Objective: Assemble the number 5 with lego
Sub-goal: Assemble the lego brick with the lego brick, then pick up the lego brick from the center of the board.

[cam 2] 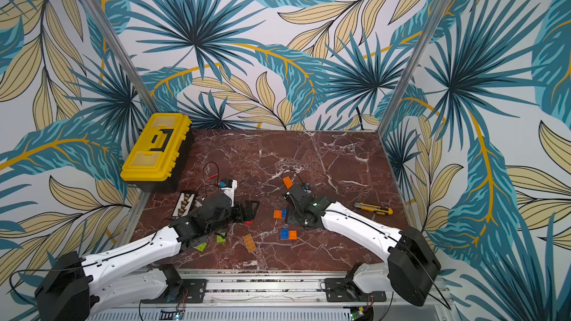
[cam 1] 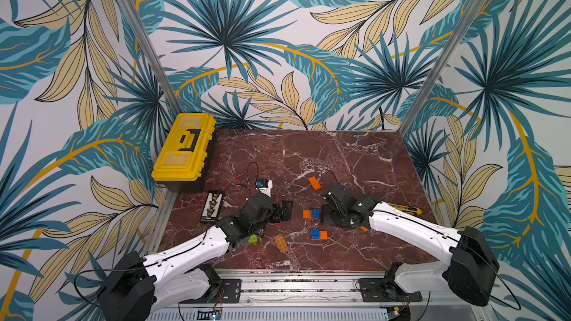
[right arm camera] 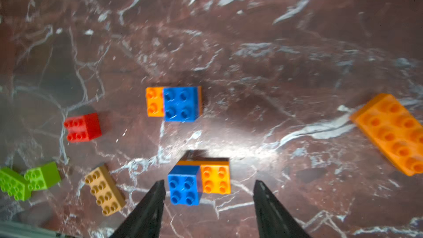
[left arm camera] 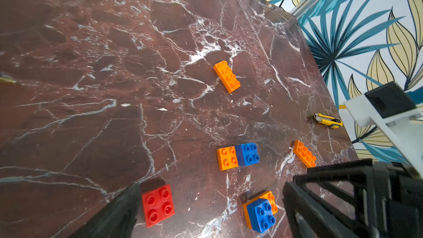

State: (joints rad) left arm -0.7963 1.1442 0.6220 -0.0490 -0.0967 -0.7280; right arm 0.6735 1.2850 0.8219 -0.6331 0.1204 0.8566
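The lego bricks lie scattered on the marble table (cam 1: 355, 155). My right gripper (right arm camera: 210, 191) hangs open above a blue-on-orange stack (right arm camera: 199, 183), which lies between its fingertips without touching them. A second orange-and-blue stack (right arm camera: 174, 104) lies just beyond it. A red brick (right arm camera: 82, 127), a tan brick (right arm camera: 104, 192) and lime green bricks (right arm camera: 27, 182) are to the left, and a long orange brick (right arm camera: 389, 133) to the right. My left gripper (left arm camera: 217, 204) is open well above the table, the red brick (left arm camera: 158, 204) beside one finger. In a top view both grippers, left (cam 1: 282, 211) and right (cam 1: 323, 214), face each other mid-table.
A yellow toolbox (cam 1: 183, 146) stands at the back left. A yellow utility knife (cam 1: 404, 208) lies at the right, behind my right arm. A black-and-white component strip (cam 1: 213, 206) sits left of centre. Another orange brick (cam 1: 314, 183) lies further back.
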